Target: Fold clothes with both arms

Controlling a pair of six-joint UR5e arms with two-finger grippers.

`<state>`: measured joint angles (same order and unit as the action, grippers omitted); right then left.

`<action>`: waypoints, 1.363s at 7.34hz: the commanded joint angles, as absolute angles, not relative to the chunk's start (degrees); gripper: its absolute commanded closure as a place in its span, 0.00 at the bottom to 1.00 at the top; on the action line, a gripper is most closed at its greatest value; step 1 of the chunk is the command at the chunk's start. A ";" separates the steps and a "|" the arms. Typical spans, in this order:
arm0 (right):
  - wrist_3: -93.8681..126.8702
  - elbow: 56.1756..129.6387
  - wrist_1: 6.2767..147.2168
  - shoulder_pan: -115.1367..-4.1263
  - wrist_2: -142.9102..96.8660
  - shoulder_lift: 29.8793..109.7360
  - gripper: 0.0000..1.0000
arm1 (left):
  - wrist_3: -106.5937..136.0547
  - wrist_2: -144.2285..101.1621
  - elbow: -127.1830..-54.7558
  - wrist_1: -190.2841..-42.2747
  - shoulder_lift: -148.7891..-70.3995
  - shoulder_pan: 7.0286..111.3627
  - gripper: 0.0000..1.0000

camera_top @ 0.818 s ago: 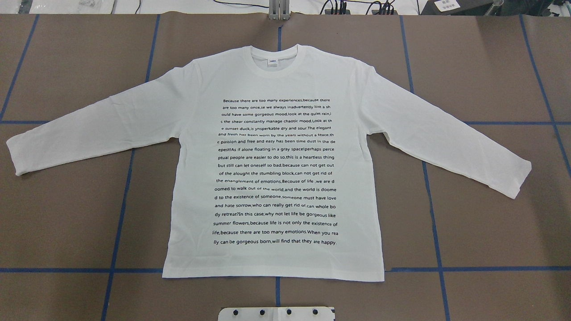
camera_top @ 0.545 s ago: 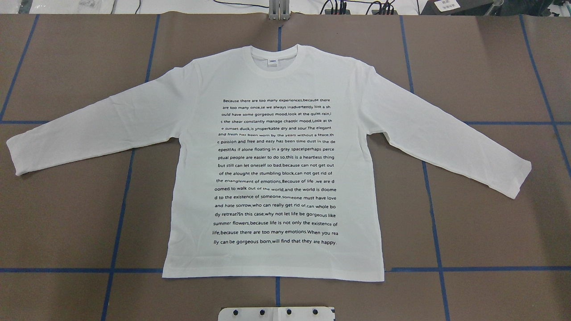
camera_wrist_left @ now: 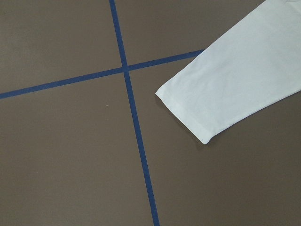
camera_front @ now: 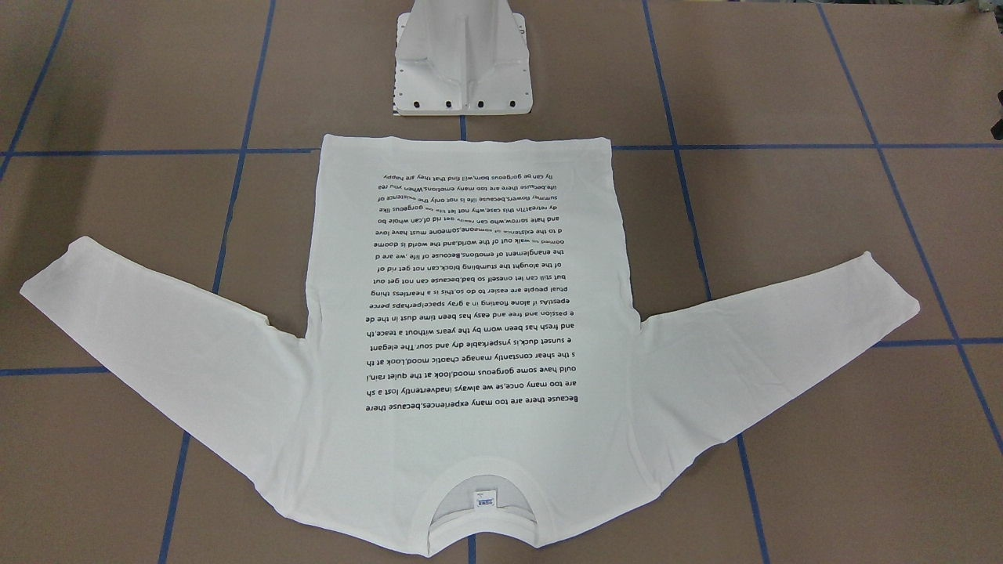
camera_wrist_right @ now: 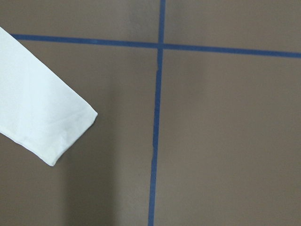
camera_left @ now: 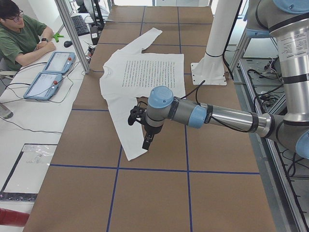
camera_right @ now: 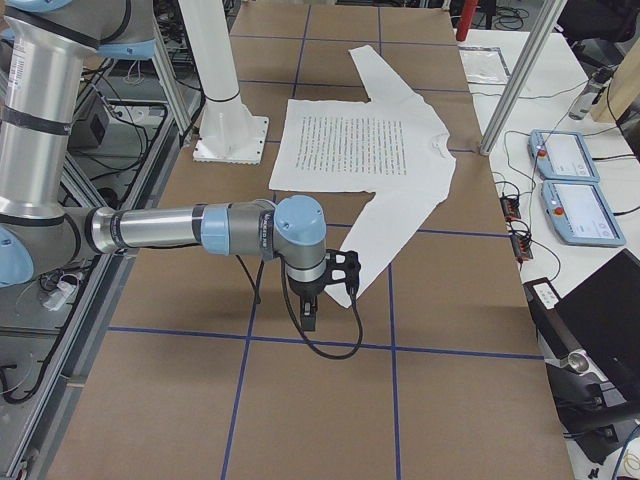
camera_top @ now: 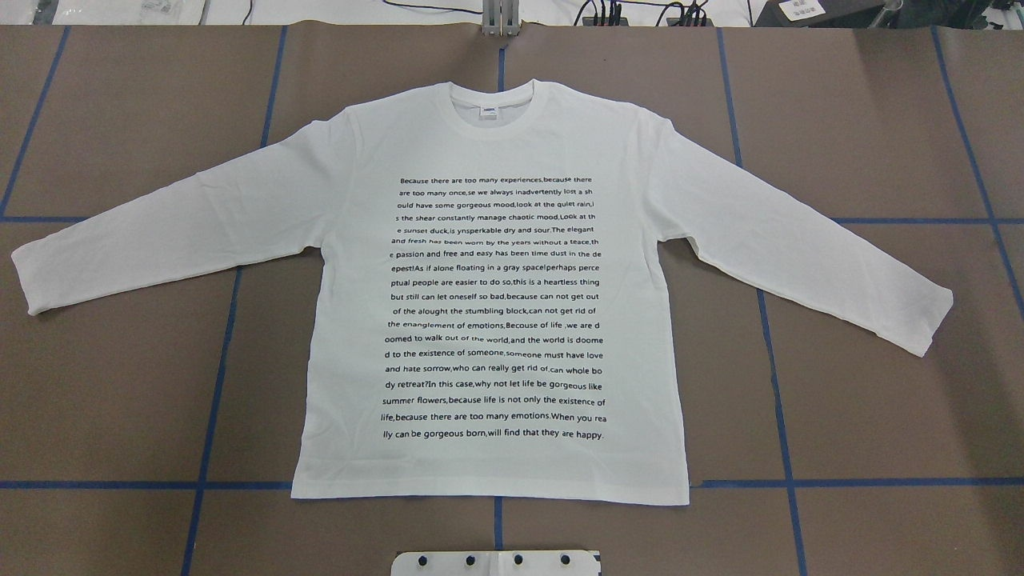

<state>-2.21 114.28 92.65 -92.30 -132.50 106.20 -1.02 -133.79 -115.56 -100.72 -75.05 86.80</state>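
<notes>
As the white T-shirt (camera_top: pixel 496 304) lies flat on the brown counter (camera_top: pixel 120 400), print side up, both arms hang out over its sleeve ends. On the far left, the left sleeve (camera_top: pixel 176 220) slants out and down from the shoulder. The left cuff (camera_top: pixel 26 284) lies flat near a crossing of blue tape (camera_wrist_left: pixel 126 70) lines. The left arm (camera_left: pixel 212 116) stretches level above the counter there, and the left pincer (camera_left: pixel 146 142) points down over the sleeve end. It shows only from the side camera, so I cannot tell whether it is apart or together.

In the middle, the body is spread smooth, with many lines of black printed text (camera_top: pixel 494 308) running down it. The ribbed collar (camera_top: pixel 494 108) with its small neck label (camera_top: pixel 489 113) lies at the end away from the robot. The hem (camera_top: pixel 488 490) sits just short of the white pedestal (camera_top: pixel 496 562).

To the right, the right sleeve (camera_top: pixel 800 240) slants out the same way, the right cuff (camera_wrist_right: pixel 70 136) flat on the counter near another tape crossing. The right arm (camera_right: pixel 170 228) reaches out level, and the right pincer (camera_right: pixel 311 318) hangs beside that cuff, pointing down. Again I cannot tell if it is apart or together.

At a side bench sits a person (camera_left: pixel 21 36) in a green top, near two control tablets (camera_left: pixel 50 72).
</notes>
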 commanded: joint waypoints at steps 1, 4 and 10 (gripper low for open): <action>-1.32 113.40 79.87 -92.37 -132.98 103.90 0.00 | -0.70 -133.77 -115.58 -110.62 -75.76 86.92 0.00; 5.19 108.90 77.18 -92.37 -134.03 102.04 0.00 | -0.26 -133.94 -106.27 -118.30 -87.44 86.92 0.00; 45.44 91.06 30.19 -67.92 -119.07 102.13 0.00 | -0.35 -139.56 -106.70 -118.65 -86.57 87.01 0.00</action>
